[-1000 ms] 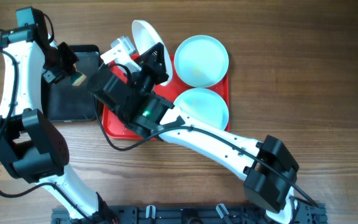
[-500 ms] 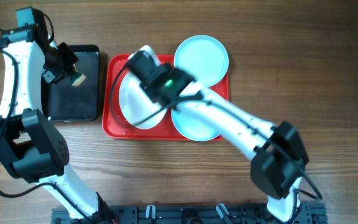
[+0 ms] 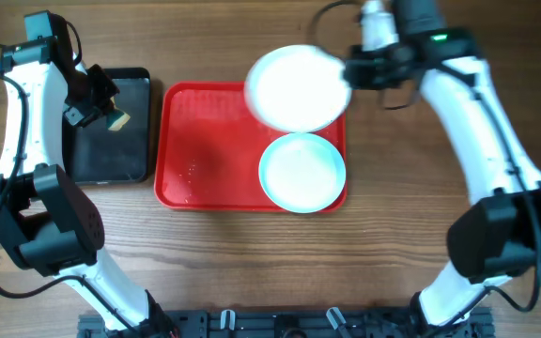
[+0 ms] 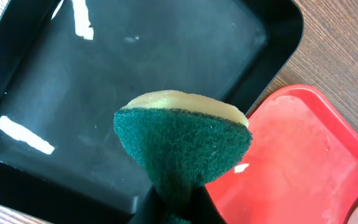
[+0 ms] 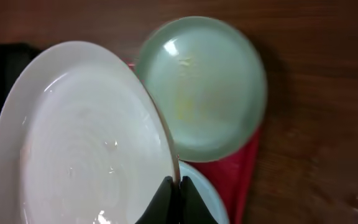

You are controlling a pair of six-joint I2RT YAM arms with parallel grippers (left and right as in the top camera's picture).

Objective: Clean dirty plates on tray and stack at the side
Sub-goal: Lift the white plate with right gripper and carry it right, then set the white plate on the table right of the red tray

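My right gripper (image 3: pixel 347 73) is shut on the rim of the cream-white plate (image 3: pixel 297 87), holding it in the air over the back right of the red tray (image 3: pixel 205 141). In the right wrist view the fingers (image 5: pixel 174 188) pinch the white plate's (image 5: pixel 79 137) edge. One turquoise plate (image 5: pixel 207 87) lies below it, with a yellowish smear. A second turquoise plate (image 3: pixel 301 171) rests at the tray's front right. My left gripper (image 3: pixel 101 111) is shut on a green-and-yellow sponge (image 4: pixel 182 143) above the black tray (image 4: pixel 135 62).
The black tray (image 3: pixel 111 127) sits just left of the red tray, with wet glints on its floor. Bare wooden table (image 3: pixel 421 207) lies right of the red tray. The red tray's left half (image 3: pixel 195 122) carries only a few droplets.
My right arm has swung from the tray's left side to the back right, carrying the white plate with it. My left arm and the sponge have stayed still.
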